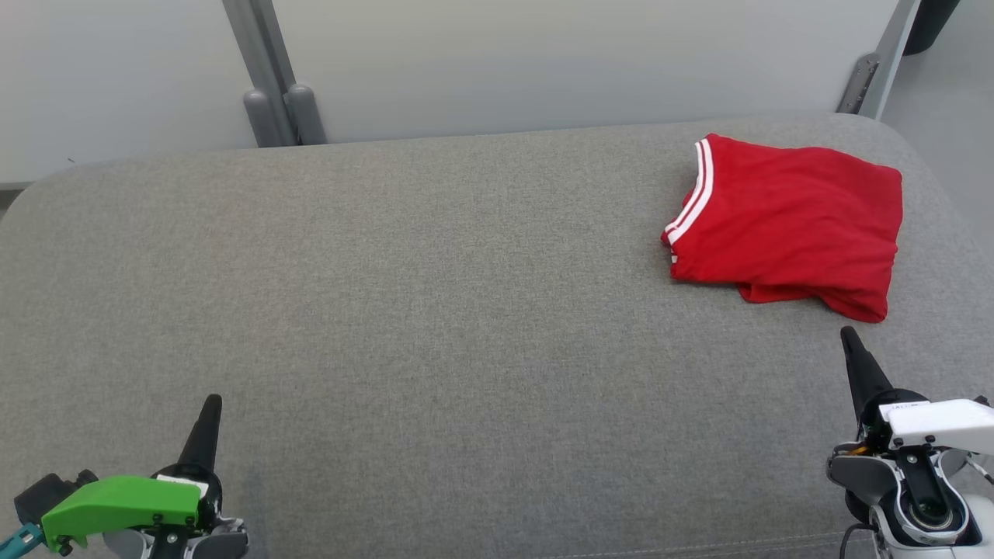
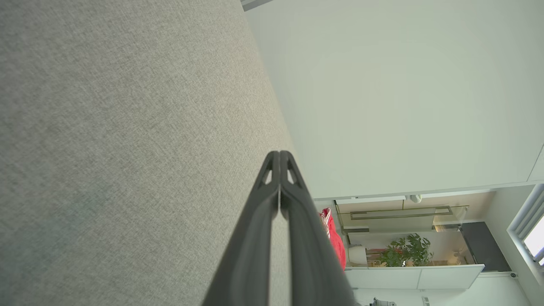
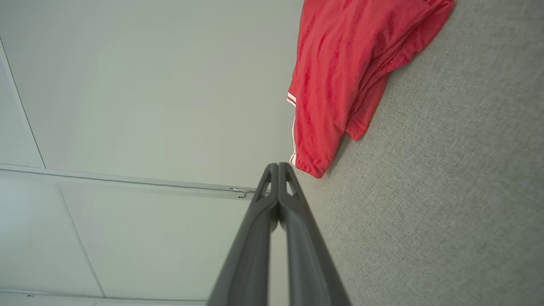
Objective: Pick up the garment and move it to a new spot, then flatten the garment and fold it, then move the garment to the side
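Note:
A red garment (image 1: 784, 225) with white stripes at one edge lies folded at the far right of the grey padded surface (image 1: 435, 310). In the right wrist view the garment (image 3: 340, 76) lies just beyond my fingertips. A sliver of the garment (image 2: 335, 238) peeks out past my fingers in the left wrist view. My right gripper (image 1: 848, 334) stands shut and empty a little in front of the garment, apart from it. Far off at the near left, my left gripper (image 1: 211, 401) is shut on nothing. Both wrist views show the fingers pressed together, left gripper (image 2: 280, 154), right gripper (image 3: 278, 165).
A pale wall panel with grey metal posts (image 1: 276, 93) runs behind the surface. The surface's rounded right corner (image 1: 924, 155) drops off close to the garment. A wide stretch of grey fabric lies between the two grippers.

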Robot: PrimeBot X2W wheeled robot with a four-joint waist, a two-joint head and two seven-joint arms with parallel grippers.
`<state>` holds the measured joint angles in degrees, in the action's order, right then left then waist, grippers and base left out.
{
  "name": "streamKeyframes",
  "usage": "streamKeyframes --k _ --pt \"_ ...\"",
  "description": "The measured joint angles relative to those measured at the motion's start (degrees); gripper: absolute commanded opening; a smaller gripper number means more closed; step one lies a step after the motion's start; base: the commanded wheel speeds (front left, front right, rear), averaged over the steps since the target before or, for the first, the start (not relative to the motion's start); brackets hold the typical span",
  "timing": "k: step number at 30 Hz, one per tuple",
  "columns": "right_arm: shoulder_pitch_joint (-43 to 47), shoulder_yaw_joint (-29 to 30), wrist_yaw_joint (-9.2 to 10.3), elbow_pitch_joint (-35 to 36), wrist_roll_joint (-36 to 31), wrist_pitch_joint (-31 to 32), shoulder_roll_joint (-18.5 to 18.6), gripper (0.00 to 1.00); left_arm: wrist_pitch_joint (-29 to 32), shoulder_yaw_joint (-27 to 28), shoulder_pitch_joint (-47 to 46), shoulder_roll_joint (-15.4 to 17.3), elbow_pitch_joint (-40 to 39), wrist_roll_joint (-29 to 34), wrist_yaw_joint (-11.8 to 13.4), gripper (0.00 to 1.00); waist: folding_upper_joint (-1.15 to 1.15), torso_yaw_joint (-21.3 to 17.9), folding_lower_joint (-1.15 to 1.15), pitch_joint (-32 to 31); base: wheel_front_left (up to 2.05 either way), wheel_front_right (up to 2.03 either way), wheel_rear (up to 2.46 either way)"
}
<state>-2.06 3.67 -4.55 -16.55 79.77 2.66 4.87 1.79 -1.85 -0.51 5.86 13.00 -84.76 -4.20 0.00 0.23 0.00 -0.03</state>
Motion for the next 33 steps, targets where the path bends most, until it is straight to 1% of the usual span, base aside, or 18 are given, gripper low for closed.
streamKeyframes --k 4,15,18,33 --pt "-0.2 0.8 -0.48 0.0 2.5 0.9 -0.7 0.00 0.7 0.9 -0.4 -0.7 0.7 -1.3 -0.5 0.00 0.00 -0.1 0.00 0.0 0.00 0.00 0.00" --pt "-1.1 3.4 -1.99 0.0 9.6 3.1 -2.1 0.00 2.3 3.6 -1.5 -1.8 1.8 -7.2 -1.9 0.00 0.00 -0.2 0.00 0.2 0.00 0.00 0.00" --pt "-1.2 3.9 -2.01 0.0 11.7 3.5 -2.6 0.00 2.8 4.2 -2.1 -2.2 2.1 -8.0 -2.4 0.00 0.00 -0.2 0.00 0.2 0.00 0.00 0.00" --pt "-1.3 4.1 -2.24 0.1 12.0 3.5 -2.6 0.00 2.8 4.4 -2.5 -2.6 2.7 -8.0 -2.4 0.00 0.00 -0.2 0.00 0.2 0.00 0.00 0.00"
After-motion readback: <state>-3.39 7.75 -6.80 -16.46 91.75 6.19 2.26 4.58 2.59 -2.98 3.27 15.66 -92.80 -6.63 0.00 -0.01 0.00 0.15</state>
